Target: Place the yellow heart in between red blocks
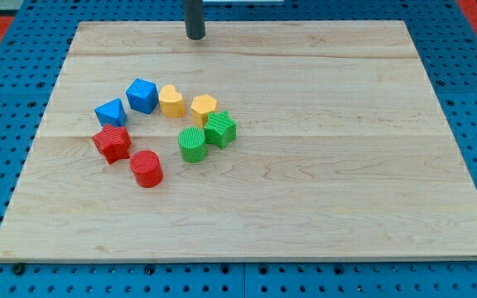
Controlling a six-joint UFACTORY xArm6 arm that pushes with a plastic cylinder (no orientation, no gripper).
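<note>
The yellow heart lies on the wooden board, left of centre, in a ring of blocks. The red star and the red cylinder lie below and to the left of it, a small gap between them. My tip rests near the board's top edge, well above the yellow heart and slightly to its right, touching no block.
A blue cube touches the heart's left side, with a blue triangle block further left. A yellow hexagon block lies right of the heart. A green star-like block and a green cylinder sit below that. The wooden board ends in blue pegboard all round.
</note>
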